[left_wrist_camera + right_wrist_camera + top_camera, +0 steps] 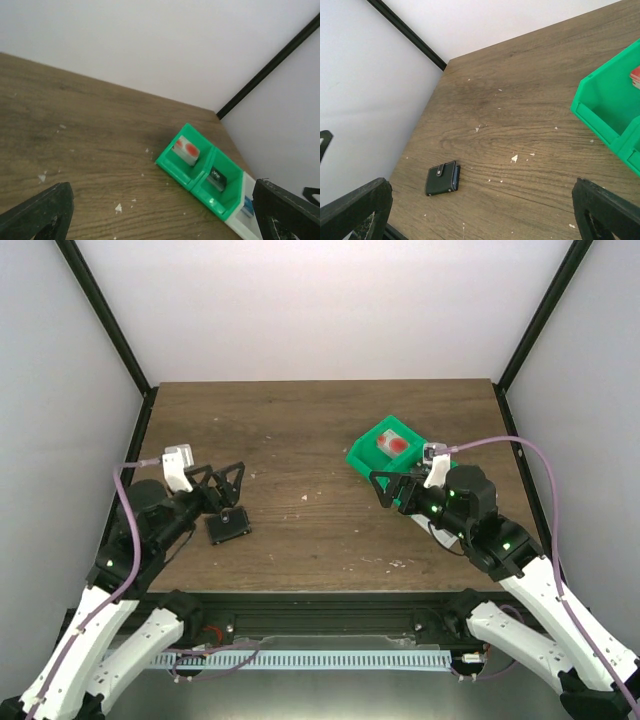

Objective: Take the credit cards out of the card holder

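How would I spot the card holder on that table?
Start at the wooden table; look at its near left, opposite the green tray. The card holder lies there: small, flat, black, shut with a tab, the only black thing lying on the wood.

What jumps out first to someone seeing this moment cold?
The bright green tray at right stands out first, with a red-blotched white card in its end compartment. Next is the small black card holder, closed, lying at the table's front left by the open left end effector.
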Motion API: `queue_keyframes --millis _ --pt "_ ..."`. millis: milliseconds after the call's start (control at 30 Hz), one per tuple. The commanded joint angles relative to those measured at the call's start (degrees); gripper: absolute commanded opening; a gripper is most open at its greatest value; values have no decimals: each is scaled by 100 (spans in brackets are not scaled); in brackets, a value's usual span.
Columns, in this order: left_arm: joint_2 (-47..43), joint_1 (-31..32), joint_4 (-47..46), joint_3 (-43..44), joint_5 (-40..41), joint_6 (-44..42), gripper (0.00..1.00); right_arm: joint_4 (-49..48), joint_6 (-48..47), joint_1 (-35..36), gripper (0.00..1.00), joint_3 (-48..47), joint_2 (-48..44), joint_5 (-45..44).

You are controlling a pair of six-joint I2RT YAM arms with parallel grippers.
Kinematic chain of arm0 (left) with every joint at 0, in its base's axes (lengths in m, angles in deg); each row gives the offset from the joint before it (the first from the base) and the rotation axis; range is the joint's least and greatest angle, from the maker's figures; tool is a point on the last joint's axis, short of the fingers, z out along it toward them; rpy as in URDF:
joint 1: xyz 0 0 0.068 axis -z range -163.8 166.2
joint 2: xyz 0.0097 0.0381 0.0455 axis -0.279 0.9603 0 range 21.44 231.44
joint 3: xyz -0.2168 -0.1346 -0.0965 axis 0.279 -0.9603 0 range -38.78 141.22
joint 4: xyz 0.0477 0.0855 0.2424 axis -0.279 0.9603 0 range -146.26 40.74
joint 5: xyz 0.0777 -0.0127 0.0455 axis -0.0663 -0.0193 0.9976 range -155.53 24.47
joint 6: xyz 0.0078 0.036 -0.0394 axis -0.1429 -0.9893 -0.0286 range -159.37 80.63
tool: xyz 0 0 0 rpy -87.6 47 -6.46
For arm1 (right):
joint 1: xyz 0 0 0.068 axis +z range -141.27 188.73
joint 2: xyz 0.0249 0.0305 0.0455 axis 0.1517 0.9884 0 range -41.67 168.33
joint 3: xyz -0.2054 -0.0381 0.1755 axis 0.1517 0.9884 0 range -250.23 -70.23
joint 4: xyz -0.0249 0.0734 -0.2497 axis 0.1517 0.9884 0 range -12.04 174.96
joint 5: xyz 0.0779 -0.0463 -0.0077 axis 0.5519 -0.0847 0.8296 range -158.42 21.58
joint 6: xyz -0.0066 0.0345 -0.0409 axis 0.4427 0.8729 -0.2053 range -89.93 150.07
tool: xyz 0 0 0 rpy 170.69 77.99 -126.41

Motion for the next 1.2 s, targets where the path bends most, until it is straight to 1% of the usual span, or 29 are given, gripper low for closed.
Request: queue_keyframes --millis 0,200,300,400,533,633,733,900,1000,1167 --pt "250 -34 63 -198 327 352 98 -75 45 -51 100 34 -21 114" --pt "917 -62 368 -515 994 816 97 -116 70 -50 100 168 32 332" --pt "1257 -254 462 -699 1195 1086 97 29 -24 -51 100 125 119 224" --pt "1538 -876 468 -976 917 1281 98 179 -121 -51 100 60 216 92" --pt "1743 -1743 155 -1552 316 1440 98 200 -320 -51 100 59 256 234" --pt "1952 -2066 -340 -1985 -13 1486 96 201 -387 -50 100 90 248 272" --pt "2318 -2098 -551 -2187 186 1509 95 224 -513 -46 100 118 215 371" --pt "2631 -2098 -1003 -2386 161 1307 94 124 -668 -50 99 226 119 492" --pt "2829 -2099 -1339 -2444 8 1149 93 89 -710 -51 100 285 65 510" --pt "3313 -2070 -1848 -2412 -531 829 92 102 -807 -49 100 330 -6 624"
